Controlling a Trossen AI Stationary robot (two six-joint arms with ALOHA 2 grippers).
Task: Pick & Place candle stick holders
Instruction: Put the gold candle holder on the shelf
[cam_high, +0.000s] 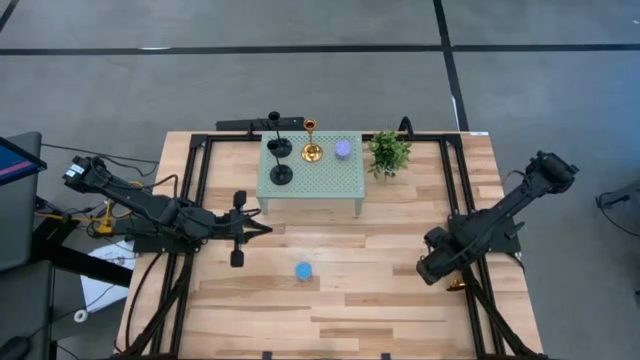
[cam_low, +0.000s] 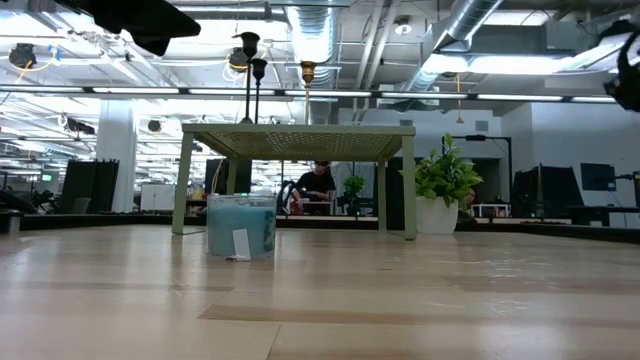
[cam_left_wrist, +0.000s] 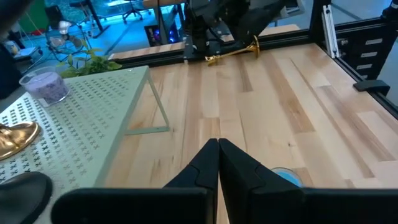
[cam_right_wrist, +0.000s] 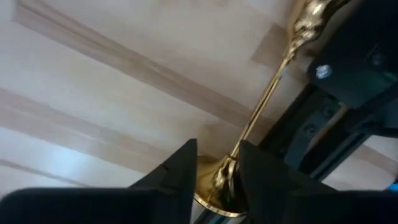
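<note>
Right tool (cam_right_wrist: 216, 163) w/ fingers apart, gold candle stick holder (cam_right_wrist: 261, 112) lying on table btwn them.

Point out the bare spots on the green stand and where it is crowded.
The green stand is bare along its front edge and front right corner. The back is crowded: two black holders, a gold holder and a purple candle.

We saw a small raised stand (cam_high: 330, 180) at the table's (cam_high: 380, 320) back centre, carrying three candle stick holders (cam_high: 281, 172) and a jar (cam_high: 343, 149). A potted plant (cam_high: 389, 152) stood right of it, a cup (cam_high: 303, 270) before it, and a fourth holder (cam_left_wrist: 233, 51) lay near the right edge.
</note>
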